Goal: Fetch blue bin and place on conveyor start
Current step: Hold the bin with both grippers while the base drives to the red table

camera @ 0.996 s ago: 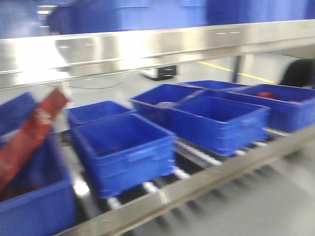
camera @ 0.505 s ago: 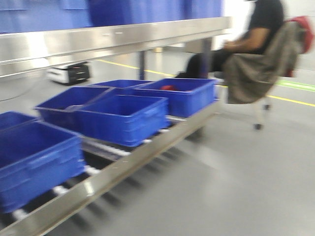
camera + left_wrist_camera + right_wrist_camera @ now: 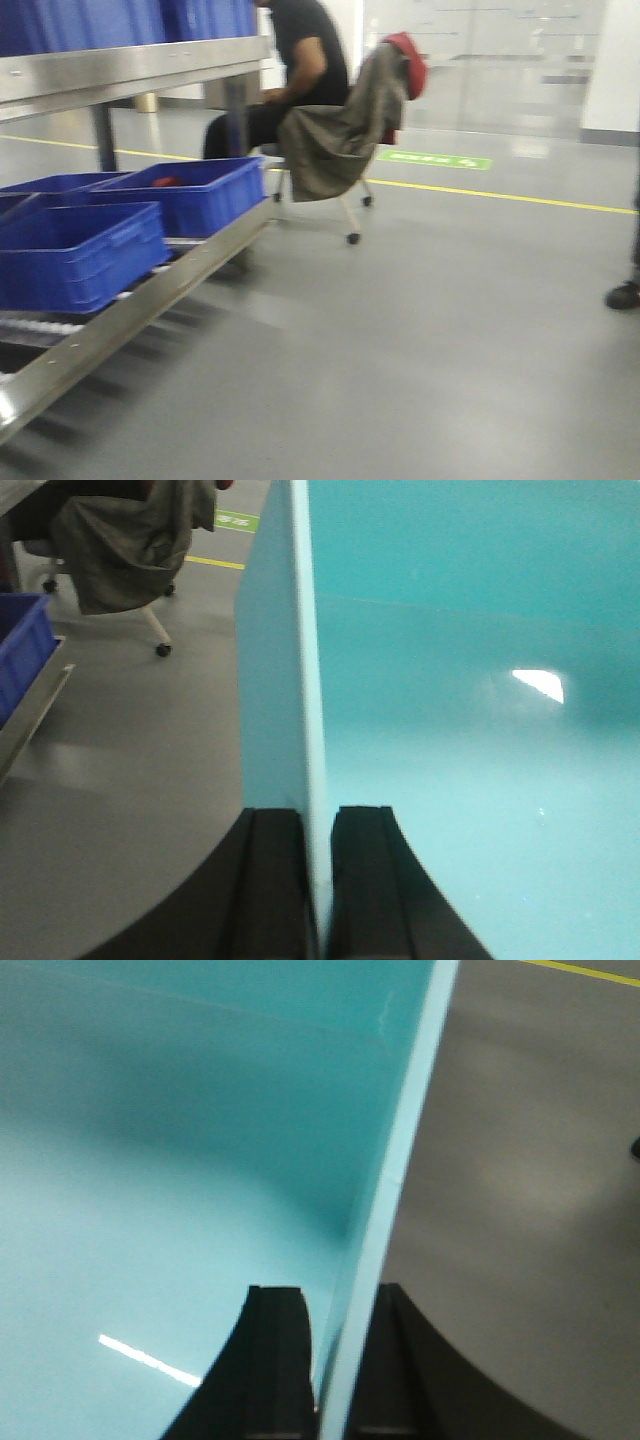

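The blue bin (image 3: 470,710) is a light turquoise tub held between both arms above the grey floor. My left gripper (image 3: 318,880) is shut on the bin's left wall, one black finger outside and one inside. My right gripper (image 3: 340,1360) is shut on the bin's right wall (image 3: 400,1160) in the same way. The bin's smooth inside fills most of both wrist views (image 3: 150,1160). The bin and both grippers are out of the front view. The conveyor start is out of view.
A stainless-steel roller rack (image 3: 130,310) with dark navy bins (image 3: 75,250) runs along the left. A seated person (image 3: 295,70) and a wheeled chair draped with a coat (image 3: 340,140) are ahead. A yellow floor line (image 3: 500,195) crosses behind. A shoe (image 3: 625,293) shows at right.
The front view has swung to the right: the rack and navy bins slid to the left edge, and the seated person, chair and open floor came into view.
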### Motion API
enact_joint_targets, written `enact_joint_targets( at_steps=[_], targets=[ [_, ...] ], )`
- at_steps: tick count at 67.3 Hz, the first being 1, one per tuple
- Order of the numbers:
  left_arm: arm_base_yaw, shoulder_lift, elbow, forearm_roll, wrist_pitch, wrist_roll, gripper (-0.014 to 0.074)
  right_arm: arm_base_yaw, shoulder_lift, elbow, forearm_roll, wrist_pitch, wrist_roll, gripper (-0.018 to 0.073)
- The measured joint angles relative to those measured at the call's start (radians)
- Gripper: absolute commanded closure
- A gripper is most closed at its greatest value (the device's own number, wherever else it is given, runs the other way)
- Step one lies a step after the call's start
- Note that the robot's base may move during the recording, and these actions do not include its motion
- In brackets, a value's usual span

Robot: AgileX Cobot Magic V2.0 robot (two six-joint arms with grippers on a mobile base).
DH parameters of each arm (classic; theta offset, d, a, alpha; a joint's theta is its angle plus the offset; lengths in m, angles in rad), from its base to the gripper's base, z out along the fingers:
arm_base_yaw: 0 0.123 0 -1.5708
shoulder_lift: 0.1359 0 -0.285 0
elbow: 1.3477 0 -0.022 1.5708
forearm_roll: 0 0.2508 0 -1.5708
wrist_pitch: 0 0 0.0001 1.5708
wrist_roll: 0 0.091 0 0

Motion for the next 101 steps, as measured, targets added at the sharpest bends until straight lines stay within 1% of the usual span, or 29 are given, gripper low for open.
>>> enact_joint_targets(
  at_steps=[101],
  targets=[
    [0.0,0.0,0.0,-0.004,0.0,0.0,0.0708,-0.001,0.0,0.0,-0.002,-0.004,0.0,0.0711]
  ],
)
